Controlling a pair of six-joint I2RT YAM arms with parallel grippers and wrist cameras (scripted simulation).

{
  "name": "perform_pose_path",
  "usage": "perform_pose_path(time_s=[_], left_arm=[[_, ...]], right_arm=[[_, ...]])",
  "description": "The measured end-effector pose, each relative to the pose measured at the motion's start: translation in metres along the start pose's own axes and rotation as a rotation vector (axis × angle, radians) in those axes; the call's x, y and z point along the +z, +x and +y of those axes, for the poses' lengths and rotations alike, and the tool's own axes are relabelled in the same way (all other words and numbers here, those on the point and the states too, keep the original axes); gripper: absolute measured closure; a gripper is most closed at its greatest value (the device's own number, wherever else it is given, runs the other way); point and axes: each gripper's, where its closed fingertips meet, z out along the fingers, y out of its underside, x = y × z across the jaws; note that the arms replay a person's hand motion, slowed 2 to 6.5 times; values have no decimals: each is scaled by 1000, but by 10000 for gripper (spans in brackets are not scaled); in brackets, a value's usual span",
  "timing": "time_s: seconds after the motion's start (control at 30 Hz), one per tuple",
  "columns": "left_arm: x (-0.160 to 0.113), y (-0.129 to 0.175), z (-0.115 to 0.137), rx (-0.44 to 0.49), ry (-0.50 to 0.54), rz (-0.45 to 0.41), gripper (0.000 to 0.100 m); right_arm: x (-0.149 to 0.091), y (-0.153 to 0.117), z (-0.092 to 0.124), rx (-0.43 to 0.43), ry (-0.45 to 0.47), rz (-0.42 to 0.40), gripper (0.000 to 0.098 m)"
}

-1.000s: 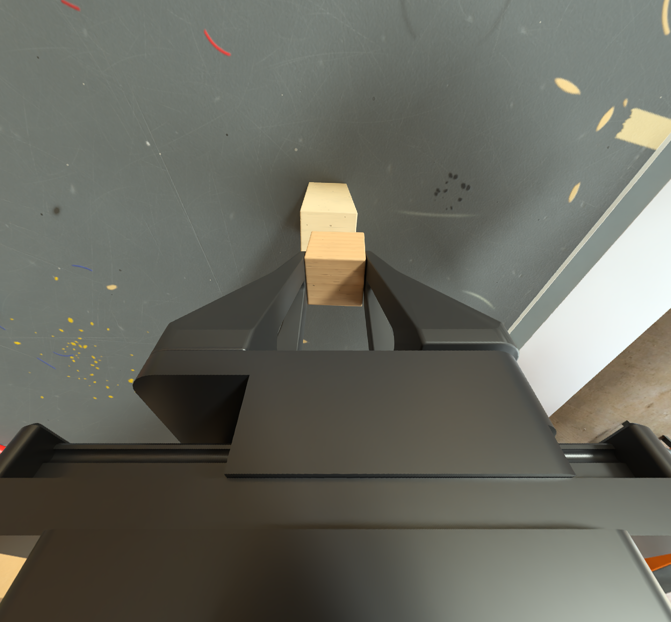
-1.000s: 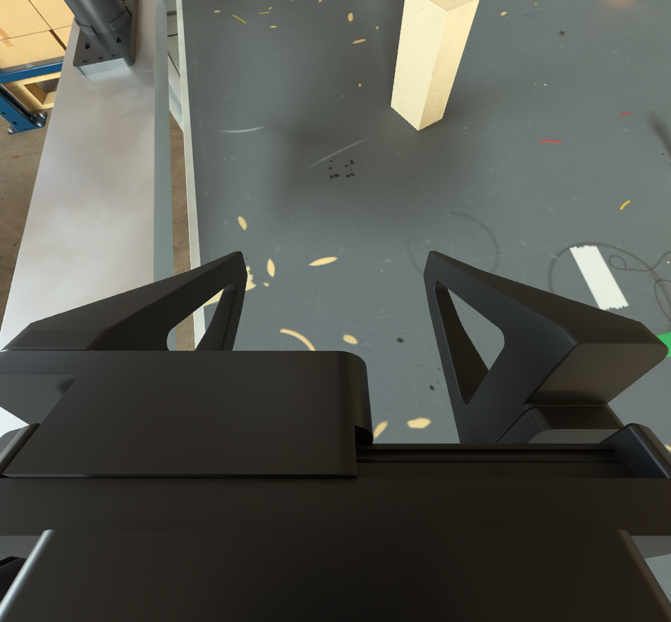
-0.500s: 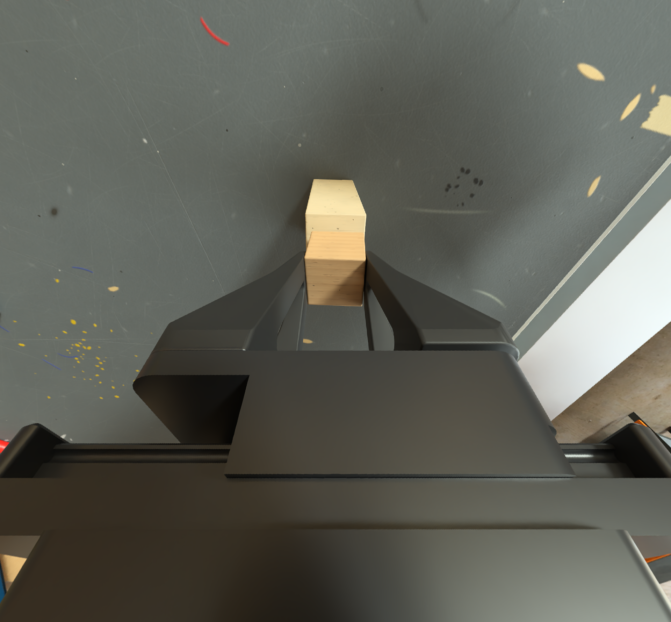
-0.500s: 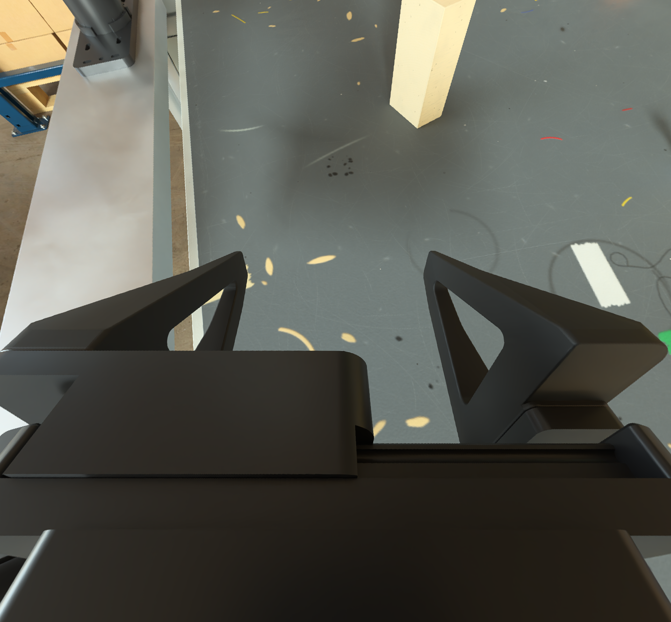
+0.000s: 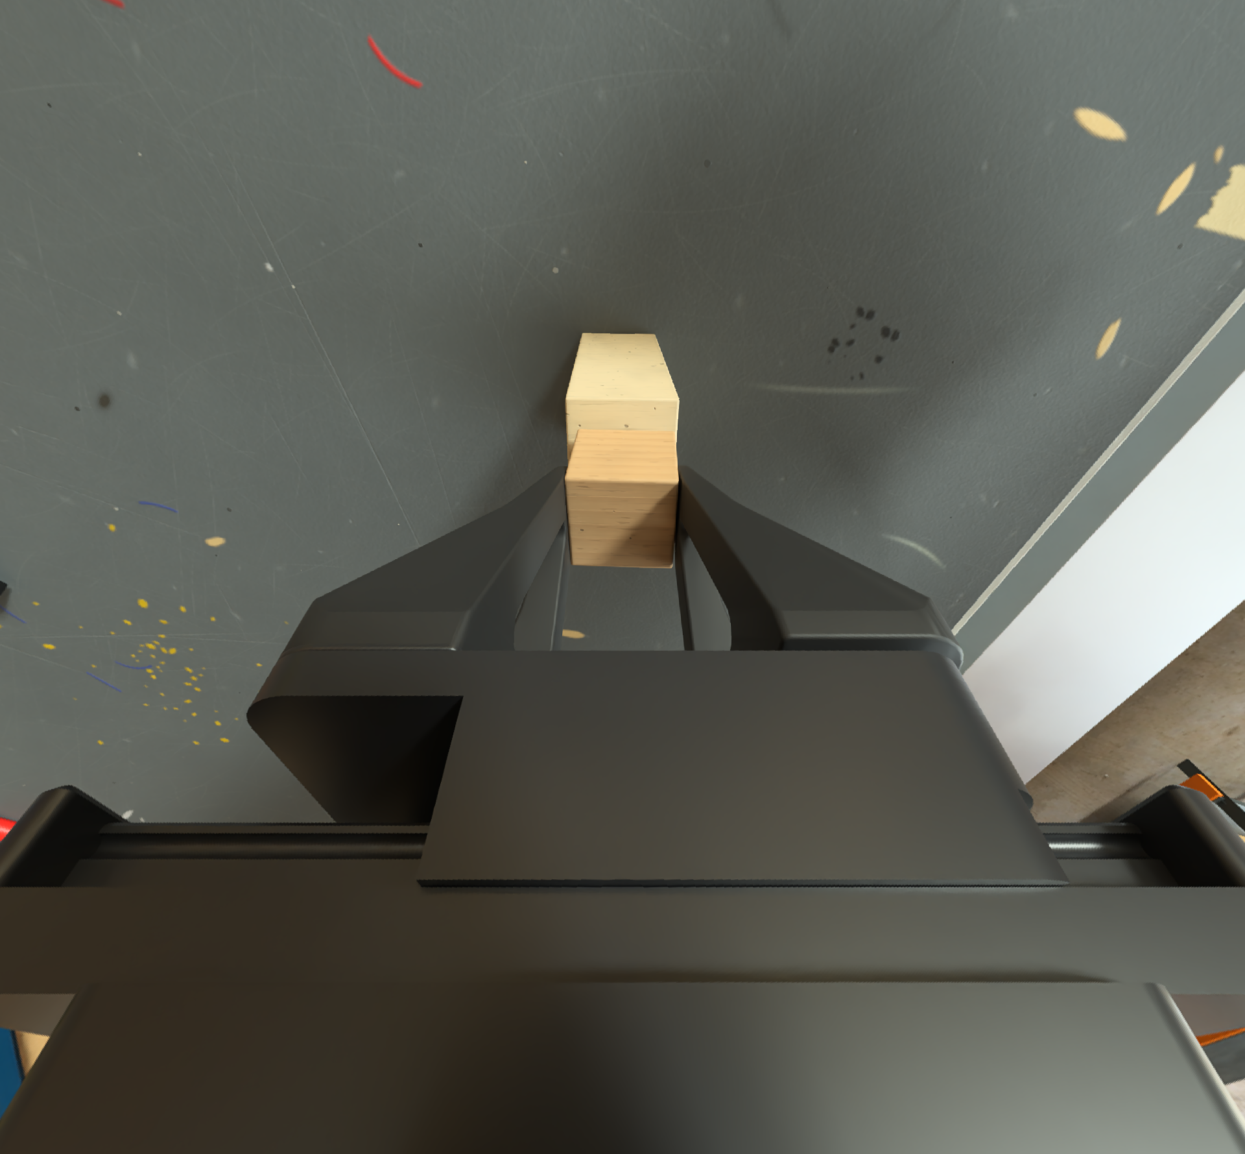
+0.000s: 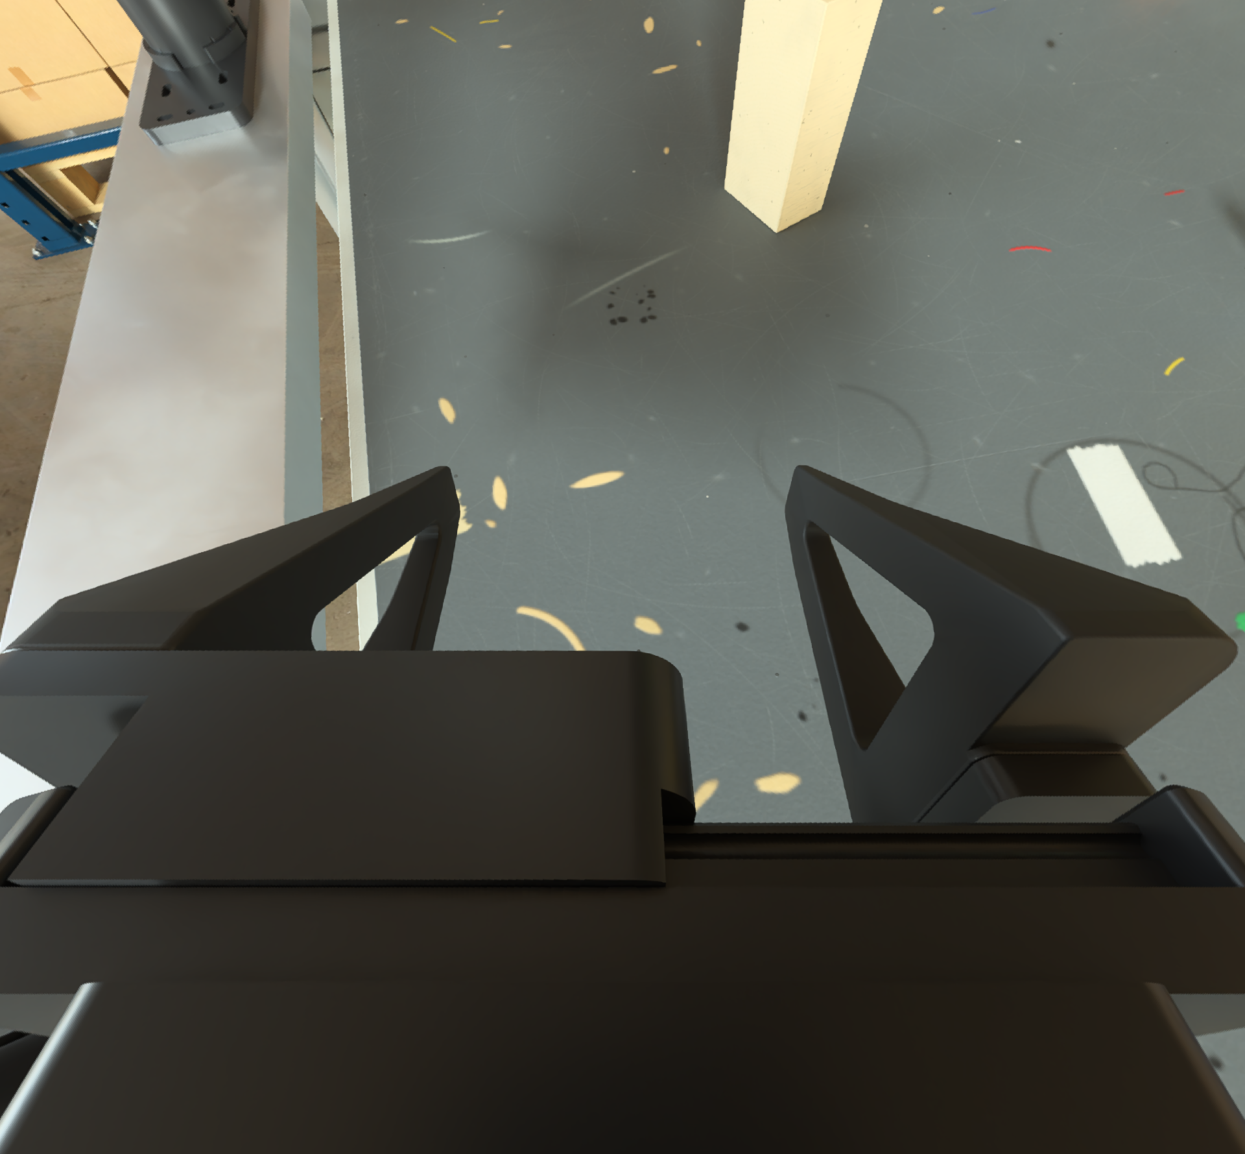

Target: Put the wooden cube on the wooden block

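Paint-flecked grey tabletop (image 6: 674, 346) stretches across, a white strip of tape (image 6: 1122, 501) stuck on it. Clamped between the left gripper's (image 5: 621, 481) fingers, the small tan wooden cube (image 5: 621, 501) sits right on top of the tall pale wooden block (image 6: 802, 97), which stands upright. Well apart from both, the right gripper (image 6: 623, 474) hangs spread wide, holding nothing.
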Motion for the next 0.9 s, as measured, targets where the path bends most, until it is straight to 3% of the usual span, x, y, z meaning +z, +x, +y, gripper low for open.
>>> perform_pose_path(time_s=[0.5,0.57,0.67,0.73,0.9], left_arm=[[0,-2,0,12,-1,-10,743],[0,-4,2,11,-7,-22,661],[-1,-6,5,11,-11,-43,361],[-5,-7,6,11,-5,-60,233],[-24,-12,16,15,28,-111,205]], right_arm=[[1,2,-1,-1,0,2,136],[1,2,-1,-1,3,2,134],[1,2,-2,-1,8,2,132],[1,2,-2,-1,11,3,129],[0,1,-2,-1,14,4,128]])
